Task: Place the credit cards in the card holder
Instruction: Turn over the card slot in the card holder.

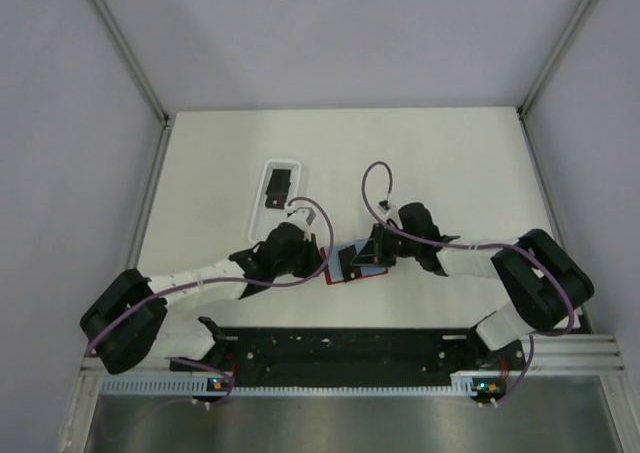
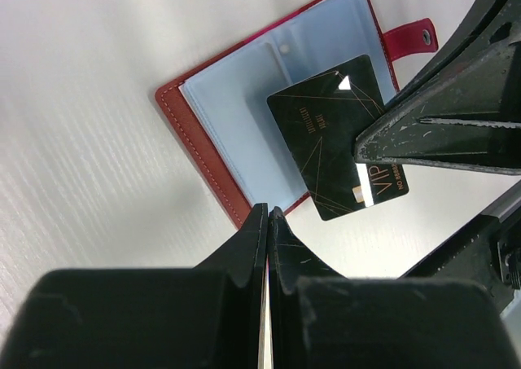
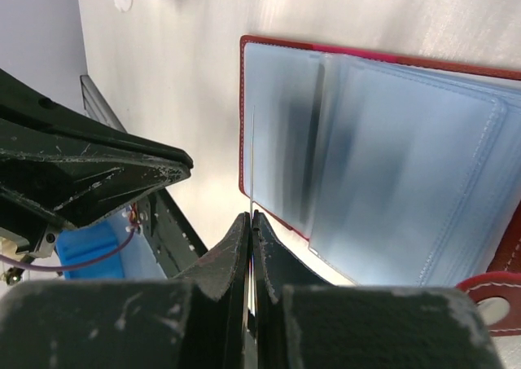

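Note:
The card holder [image 2: 236, 100] is a red wallet lying open on the table, pale blue sleeves up, its tab [image 2: 411, 37] at the far side. It also shows in the top view [image 1: 336, 278] and the right wrist view [image 3: 383, 165]. My right gripper [image 3: 251, 216] is shut on a black credit card [image 2: 330, 129], which is held over the open sleeves and shows edge-on in the right wrist view [image 3: 252, 157]. My left gripper [image 2: 267, 210] is shut, its tips just at the wallet's near edge. Nothing shows between them.
A white oblong tray [image 1: 262, 210] stands behind the left gripper with another black card [image 1: 277, 186] in it. The black base rail [image 1: 340, 351] runs along the near edge. The two grippers are close together over the wallet [image 1: 340, 261].

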Controlling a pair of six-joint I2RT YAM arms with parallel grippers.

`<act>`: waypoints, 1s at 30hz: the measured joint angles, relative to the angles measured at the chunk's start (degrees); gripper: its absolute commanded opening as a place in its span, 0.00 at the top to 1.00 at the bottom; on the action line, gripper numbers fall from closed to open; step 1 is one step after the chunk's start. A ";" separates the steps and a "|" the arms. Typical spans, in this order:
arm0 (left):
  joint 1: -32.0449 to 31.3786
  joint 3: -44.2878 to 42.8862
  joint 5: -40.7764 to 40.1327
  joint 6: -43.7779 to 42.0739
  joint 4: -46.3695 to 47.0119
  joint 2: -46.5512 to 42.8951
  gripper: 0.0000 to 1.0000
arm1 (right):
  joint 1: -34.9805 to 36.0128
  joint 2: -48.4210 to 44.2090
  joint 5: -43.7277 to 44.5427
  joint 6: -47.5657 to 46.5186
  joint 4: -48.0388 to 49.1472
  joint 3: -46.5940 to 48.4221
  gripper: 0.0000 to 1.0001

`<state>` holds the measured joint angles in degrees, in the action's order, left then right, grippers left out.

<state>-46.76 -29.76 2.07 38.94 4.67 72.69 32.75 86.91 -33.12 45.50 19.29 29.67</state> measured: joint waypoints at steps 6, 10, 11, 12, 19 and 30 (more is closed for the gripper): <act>0.00 0.00 -0.50 -0.11 -0.81 -0.04 1.00 | 0.57 0.90 0.61 0.15 -0.11 0.50 1.00; 0.00 -0.11 -0.46 -0.13 -0.72 1.62 1.00 | 0.57 0.92 2.19 -0.26 -1.90 0.92 1.00; 0.00 -0.24 -0.46 -0.17 -0.72 2.29 1.00 | 0.57 0.92 2.62 -0.50 -2.82 1.25 1.00; 0.00 -0.57 -0.44 -0.20 -0.76 3.23 1.00 | 0.57 0.92 3.04 -0.81 -3.52 1.62 1.00; 0.00 -4.15 -1.79 -0.63 -0.83 7.52 1.00 | -0.61 -0.31 4.26 -4.55 -11.69 6.36 1.00; 0.22 -4.11 -6.03 0.42 -0.83 7.85 1.00 | -4.07 -0.17 -0.55 -9.44 -18.14 10.23 1.00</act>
<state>-46.54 -33.87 -3.97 39.35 3.84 80.53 28.69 86.74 -33.67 36.05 1.15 39.90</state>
